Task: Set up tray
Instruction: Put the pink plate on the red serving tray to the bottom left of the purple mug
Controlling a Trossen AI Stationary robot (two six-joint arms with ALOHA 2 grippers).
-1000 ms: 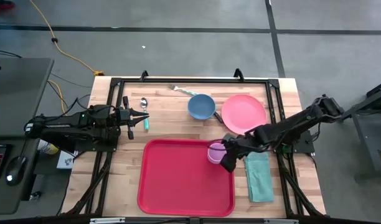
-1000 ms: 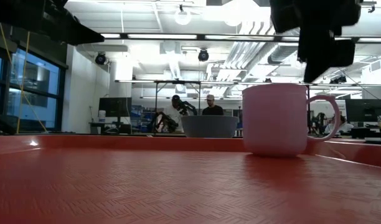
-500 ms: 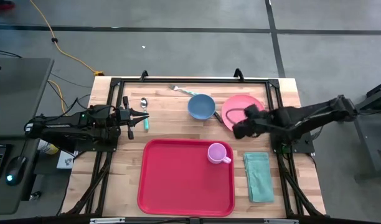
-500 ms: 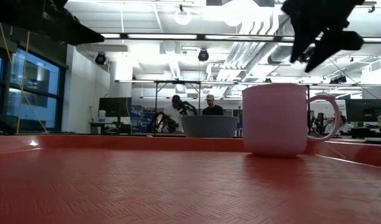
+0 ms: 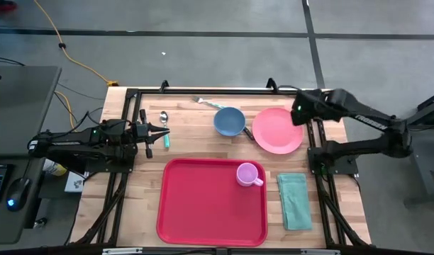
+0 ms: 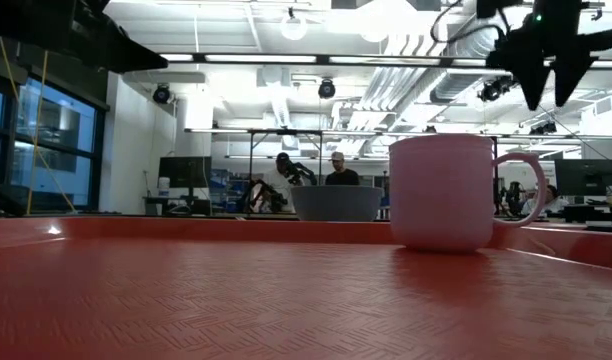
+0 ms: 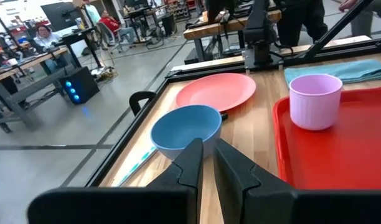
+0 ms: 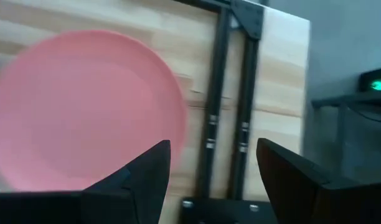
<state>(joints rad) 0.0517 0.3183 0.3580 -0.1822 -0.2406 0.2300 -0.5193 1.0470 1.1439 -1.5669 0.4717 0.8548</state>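
My right gripper (image 5: 300, 111) hangs above the far right part of the wooden tabletop (image 5: 196, 145), over the right-hand edge of the round salmon-pink plastic plate (image 5: 278, 129), and its two dark fingers (image 8: 144, 177) stand wide apart with nothing between them. My left gripper (image 5: 162, 130) waits over the far left of the tabletop, close to a small metal spoon (image 5: 163, 117) with a teal handle (image 5: 167, 140); its fingers (image 7: 193, 163) are drawn nearly together, leaving only a thin gap, and hold nothing. The large flat red plastic rectangular tray (image 5: 203, 205) with rounded corners and a raised rim lies near the front edge, in the middle, its long axis running left to right. A pale pink plastic mug (image 5: 247, 174) already stands upright in its far right corner, handle pointing right. From my right gripper the tray lies nearer and to the left; the plate sits just below me, between me and the round blue plastic bowl (image 5: 230, 121), which is to the plate's left. A folded teal cloth napkin (image 5: 294, 200) rests just beside the tray's right rim. I judge the plate to be my next piece: my right arm is far nearer to it than my left, and the carry would run near-left, down onto the tray's bare floor left of the mug. The spoon falls to my left arm.
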